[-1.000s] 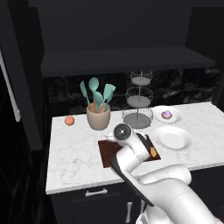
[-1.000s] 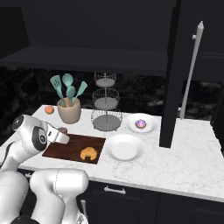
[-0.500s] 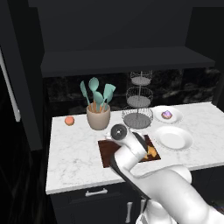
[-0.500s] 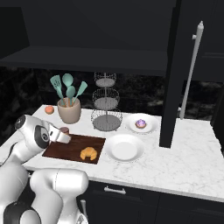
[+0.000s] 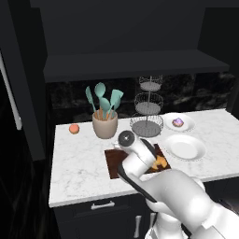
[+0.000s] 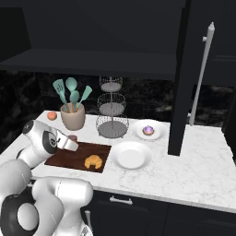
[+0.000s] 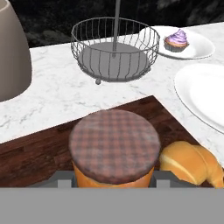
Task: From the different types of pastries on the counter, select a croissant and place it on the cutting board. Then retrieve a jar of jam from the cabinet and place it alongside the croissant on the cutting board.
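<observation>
White marble counter carried the cutting board, where the croissant already lay. Closed around the jar of jam, the gripper held it low over the board, a little way from the croissant, apparently to set them side by side.

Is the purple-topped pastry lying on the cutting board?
No, the purple-topped pastry sits on a small white plate, apart from the cutting board.

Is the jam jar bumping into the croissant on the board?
No. In the right base view the jar of jam is held in the gripper, with a clear gap between it and the croissant on the cutting board.
</observation>
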Available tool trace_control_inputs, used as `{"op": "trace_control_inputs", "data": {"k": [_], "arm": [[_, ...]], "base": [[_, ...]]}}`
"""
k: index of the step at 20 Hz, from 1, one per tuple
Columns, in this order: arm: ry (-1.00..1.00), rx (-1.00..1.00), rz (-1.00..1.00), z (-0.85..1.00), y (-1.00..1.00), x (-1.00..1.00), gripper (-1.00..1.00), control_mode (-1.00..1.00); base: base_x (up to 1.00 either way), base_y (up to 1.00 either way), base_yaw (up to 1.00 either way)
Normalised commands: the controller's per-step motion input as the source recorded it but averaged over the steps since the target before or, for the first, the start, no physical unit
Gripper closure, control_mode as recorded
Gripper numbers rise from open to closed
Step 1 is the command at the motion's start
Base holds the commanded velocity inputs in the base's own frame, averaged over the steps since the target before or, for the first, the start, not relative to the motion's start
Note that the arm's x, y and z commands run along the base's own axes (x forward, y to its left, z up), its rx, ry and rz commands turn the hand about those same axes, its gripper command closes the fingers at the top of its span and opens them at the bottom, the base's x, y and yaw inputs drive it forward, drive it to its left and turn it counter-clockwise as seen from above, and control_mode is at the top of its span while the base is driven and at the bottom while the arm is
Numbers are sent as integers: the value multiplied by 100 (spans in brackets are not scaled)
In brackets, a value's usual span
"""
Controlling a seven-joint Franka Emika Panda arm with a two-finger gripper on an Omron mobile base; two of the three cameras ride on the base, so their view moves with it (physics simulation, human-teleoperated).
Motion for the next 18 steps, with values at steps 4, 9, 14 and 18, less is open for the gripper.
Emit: {"op": "trace_control_inputs", "data": {"k": [4, 9, 14, 18], "arm": [[-7, 0, 2, -42, -20, 9, 100, -100], [-5, 0, 1, -42, -23, 16, 100, -100], [-5, 0, 0, -39, -31, 1, 100, -100], [-5, 0, 0, -35, -25, -10, 100, -100]], "base": [[0, 0, 0], [0, 0, 0], [0, 0, 0], [0, 0, 0]]}}
